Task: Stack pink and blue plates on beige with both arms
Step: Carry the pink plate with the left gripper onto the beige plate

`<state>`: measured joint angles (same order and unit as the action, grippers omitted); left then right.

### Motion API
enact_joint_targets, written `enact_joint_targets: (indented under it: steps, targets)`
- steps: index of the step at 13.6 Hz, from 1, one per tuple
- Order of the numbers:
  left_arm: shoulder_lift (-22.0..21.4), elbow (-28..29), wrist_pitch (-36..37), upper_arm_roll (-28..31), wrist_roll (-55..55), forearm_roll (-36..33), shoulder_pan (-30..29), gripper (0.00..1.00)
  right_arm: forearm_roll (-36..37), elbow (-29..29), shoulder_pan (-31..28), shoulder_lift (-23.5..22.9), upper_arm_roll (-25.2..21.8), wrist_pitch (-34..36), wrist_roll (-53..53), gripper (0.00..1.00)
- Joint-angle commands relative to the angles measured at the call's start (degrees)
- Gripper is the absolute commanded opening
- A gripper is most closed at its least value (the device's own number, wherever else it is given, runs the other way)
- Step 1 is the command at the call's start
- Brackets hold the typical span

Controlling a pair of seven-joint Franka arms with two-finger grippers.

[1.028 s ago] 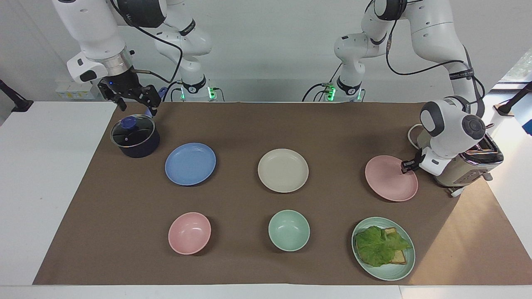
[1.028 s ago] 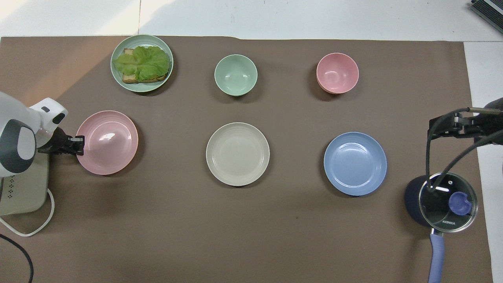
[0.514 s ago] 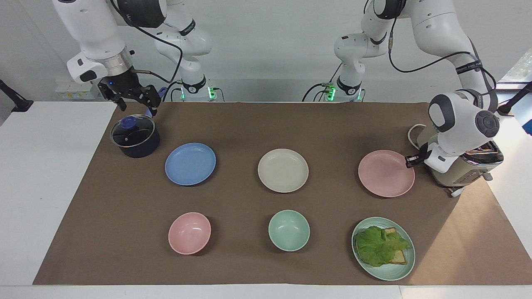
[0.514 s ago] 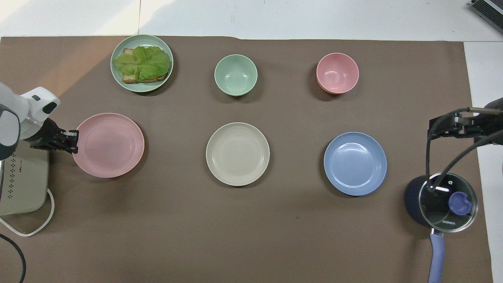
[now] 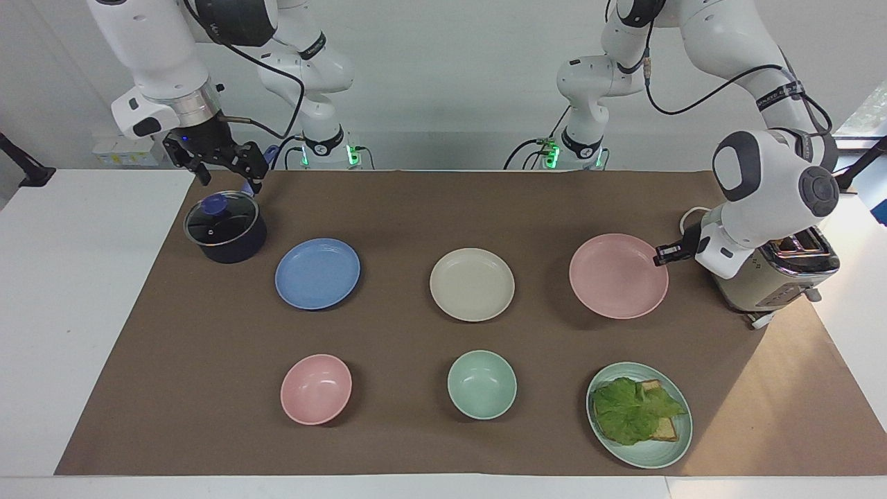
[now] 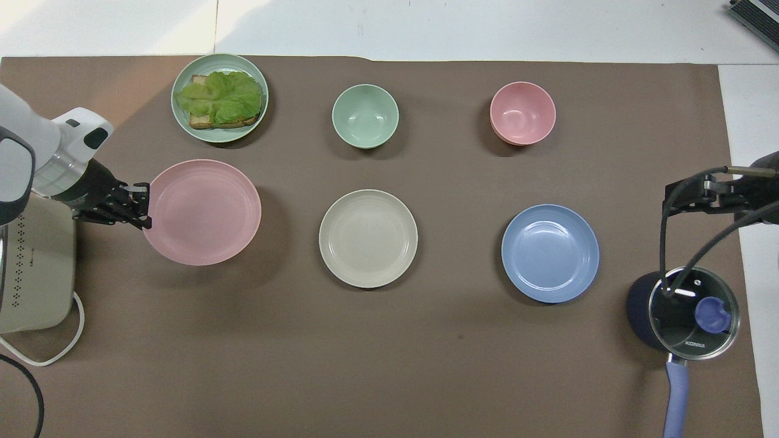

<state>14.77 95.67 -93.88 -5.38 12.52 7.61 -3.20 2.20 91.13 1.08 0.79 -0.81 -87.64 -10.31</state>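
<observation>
The left tool is clamped on the rim of the pink plate and holds it clear of the brown mat — a shadow lies on the mat under the plate. The plate hangs level toward the left arm's end of the tabletop, beside the beige plate and not yet over it, with the toaster just beside the left arm's wrist. The beige plate sits at the middle of the mat, and the blue plate lies flat beside it toward the right arm's end.

The right tool hangs with its fingers apart and nothing between them, over the mat's edge beside the lidded dark pot — this arm waits.

Farther from the robots lie a pink bowl, a mint-green bowl and a mint-green plate with a sandwich and lettuce.
</observation>
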Motion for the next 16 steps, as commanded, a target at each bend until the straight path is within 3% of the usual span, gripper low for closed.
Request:
enact_joint_targets:
  steps: [1,4,7,12,14,15,16]
  targets:
    - [-0.4,-1.0,1.0,-6.5,12.7,0.5,1.2,0.00,-1.1,1.5,-0.9,1.3,-0.1,-0.6,2.0,1.00]
    - [-1.2,0.6,-2.3,-7.5,22.4,1.6,7.7,0.00,-1.1,1.6,-1.3,1.3,-0.1,-0.6,2.4,1.00]
    - [-4.5,8.4,-11.3,-7.4,27.0,4.6,12.9,0.00,-1.1,1.6,-1.4,1.4,-0.1,-0.6,2.5,1.00]
    - [-3.7,17.3,-27.0,-7.4,27.4,4.9,18.1,0.00,-1.1,1.5,-1.4,1.3,-0.1,-0.6,2.5,1.00]
    - [-3.9,18.0,-28.1,-7.4,26.8,4.9,18.2,0.01,-1.1,1.5,-1.5,1.3,-0.2,-0.4,2.6,1.00]
    - [-3.9,18.0,-28.2,-7.4,26.7,4.8,18.1,0.65,-1.1,1.5,-1.9,1.3,-0.2,-0.4,2.8,1.00]
    - [-3.9,18.1,-28.3,-7.4,27.3,4.9,18.2,1.00,-1.1,1.5,-2.0,1.3,-0.1,-0.4,2.9,1.00]
